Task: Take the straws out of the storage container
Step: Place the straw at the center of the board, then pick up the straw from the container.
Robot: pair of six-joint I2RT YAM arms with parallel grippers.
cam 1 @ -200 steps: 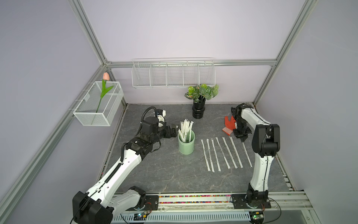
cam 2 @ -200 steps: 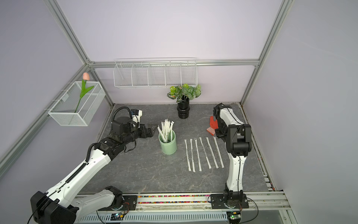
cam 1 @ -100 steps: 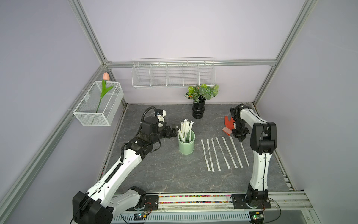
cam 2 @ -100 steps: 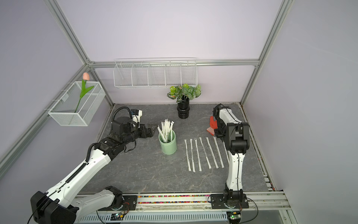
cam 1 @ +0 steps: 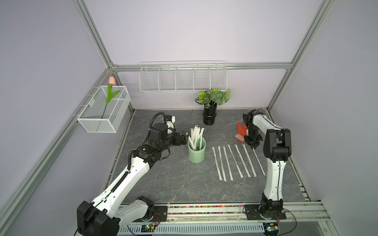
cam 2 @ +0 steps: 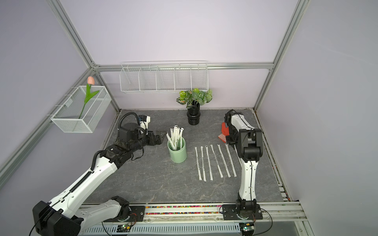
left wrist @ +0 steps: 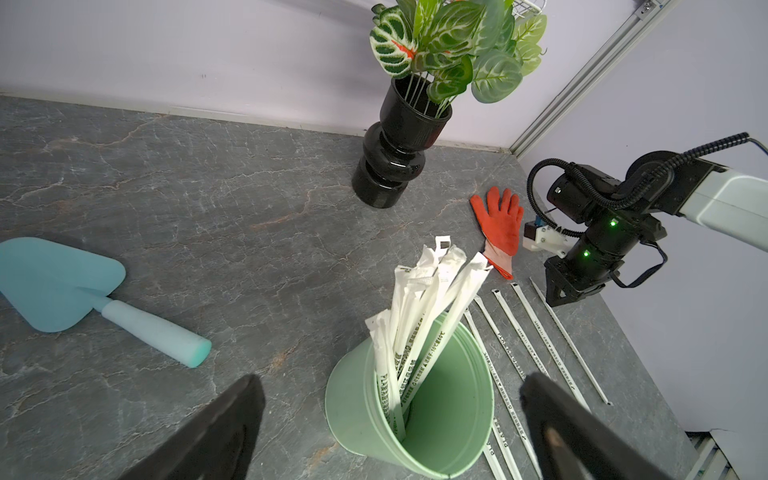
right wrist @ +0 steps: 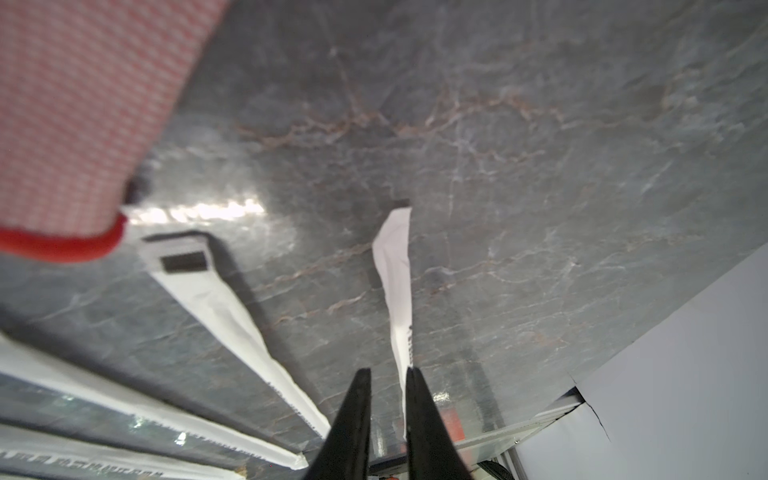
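The storage container (cam 1: 196,152) (cam 2: 177,152) is a mint-green cup standing mid-table, with several wrapped straws (cam 1: 196,135) (left wrist: 428,299) leaning in it. More straws (cam 1: 235,161) (cam 2: 216,161) lie in a row to its right. My left gripper (cam 1: 185,137) (left wrist: 395,380) is wide open just left of the cup, well above its rim, holding nothing. My right gripper (cam 1: 254,146) (right wrist: 388,370) points down at the far end of the rightmost straw (cam 1: 258,161) (right wrist: 395,266). Its jaws stand slightly apart, and the straw lies on the table along one finger's inner edge.
A red glove (cam 1: 241,132) lies just beside the right gripper. A black vase with leaves (cam 1: 209,117) stands at the back. A blue trowel (left wrist: 83,291) lies left of the cup. Wire baskets (cam 1: 183,78) (cam 1: 104,112) hang on the walls.
The right gripper's jaws have parted a little, letting go of the rightmost straw, and its arm has shifted slightly. The left arm has not moved.
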